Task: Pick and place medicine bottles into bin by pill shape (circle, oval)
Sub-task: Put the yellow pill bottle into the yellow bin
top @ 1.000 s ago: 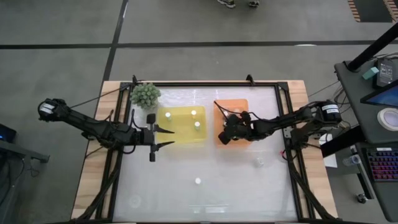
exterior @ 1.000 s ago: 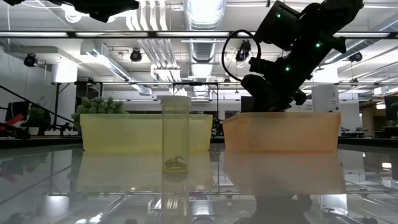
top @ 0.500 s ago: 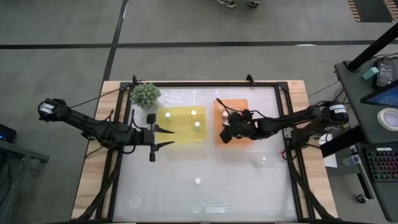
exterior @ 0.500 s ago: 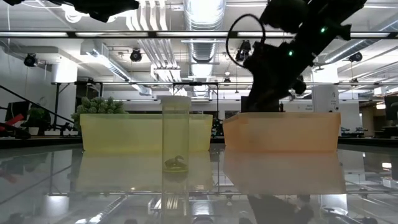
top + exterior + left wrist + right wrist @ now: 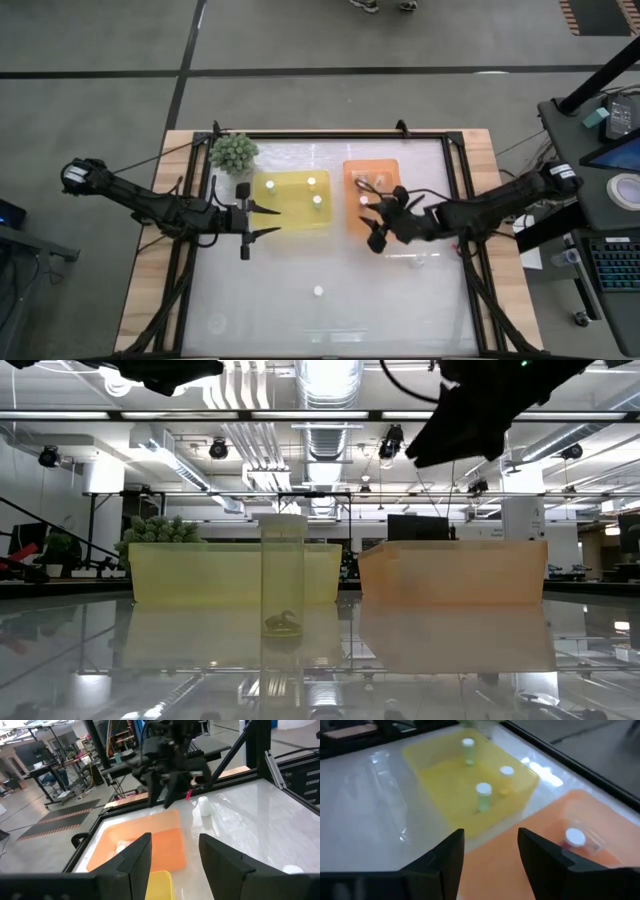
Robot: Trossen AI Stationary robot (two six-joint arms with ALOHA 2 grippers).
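Lifted clear of the orange bin [image 5: 356,170], the right pincer [image 5: 377,226] hangs near its front edge, fingers apart, empty. Left pincer [image 5: 262,220] waits, apart. Remaining medicine bottles [image 5: 318,292] on the desk [image 5: 270,300] look light, slick; grip mid-body.

right gripper [image 5: 377,229] pulled back out of the orange bin [image 5: 351,178] toward the near edge, now above the bin's front part, fingers apart; a bottle [image 5: 365,201] now lies uncovered inside
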